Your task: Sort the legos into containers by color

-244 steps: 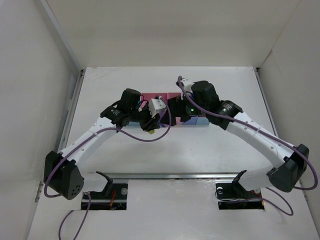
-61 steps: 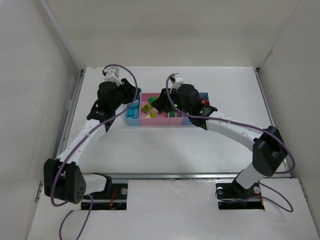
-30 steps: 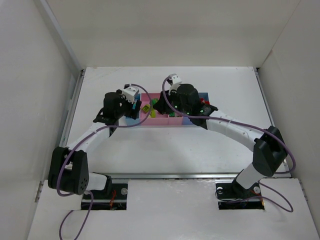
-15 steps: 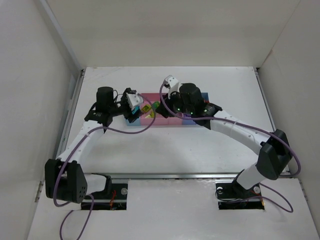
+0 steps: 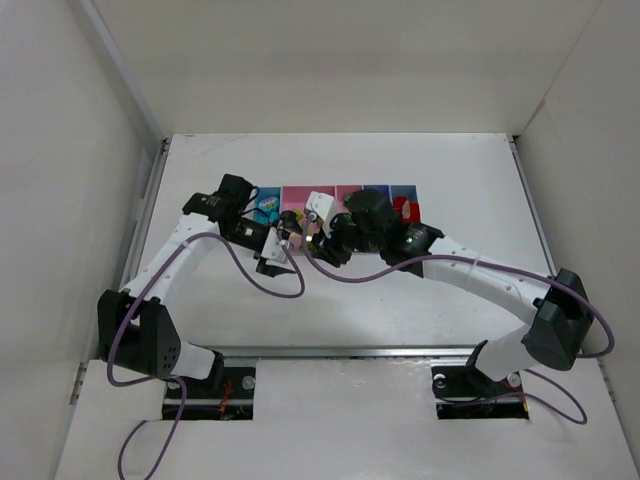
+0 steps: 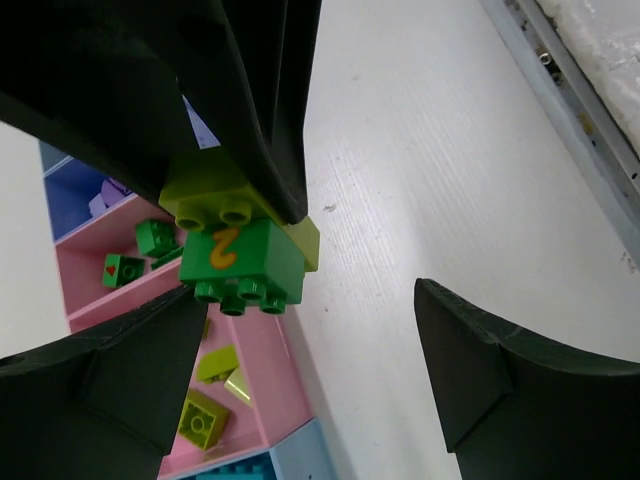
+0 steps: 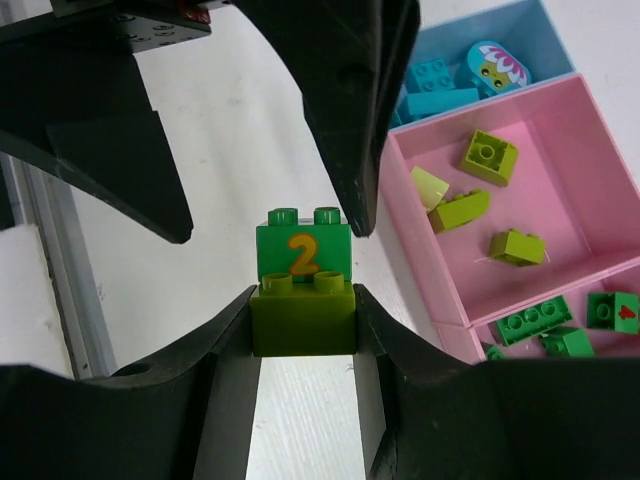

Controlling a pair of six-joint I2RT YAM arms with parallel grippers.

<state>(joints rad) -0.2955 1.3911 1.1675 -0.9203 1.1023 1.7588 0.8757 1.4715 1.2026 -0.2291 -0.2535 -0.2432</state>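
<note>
Right wrist view has the right gripper point(image 7: 300, 300) clamped on a lime brick point(image 7: 302, 322), with one pad on each side. A green brick point(image 7: 302, 250) printed with an orange 2 is studded onto it. The pair hangs over bare table point(image 6: 430, 150) just beside the wide pink bin point(image 7: 570, 160), on that bin's side towards the arm bases.

The grip sits low on the lime half, which leaves the green half sticking out free. That is probably deliberate: two colours locked together cannot go into one bin, so they have to be pulled apart first.

The left gripper point(image 6: 310, 295) faces the pair with its jaws spread wide and nothing in them. One finger is close against the green brick and the other stands well apart from it. It looks set to close on the green half and pull.

Counting what shows:
- One joined pair is held, made of one lime and one green brick.
- The wide pink bin holds four lime or pale yellow pieces.
- The narrow pink bin point(image 7: 580, 300), on the side away from the light blue one, shows at least three green bricks. Its edge is cut off, so there may be more.
- The light blue bin point(image 7: 530, 35), against the wide pink bin's opposite wall, holds roughly three cyan pieces, one of them rounded with a flower print.
</note>
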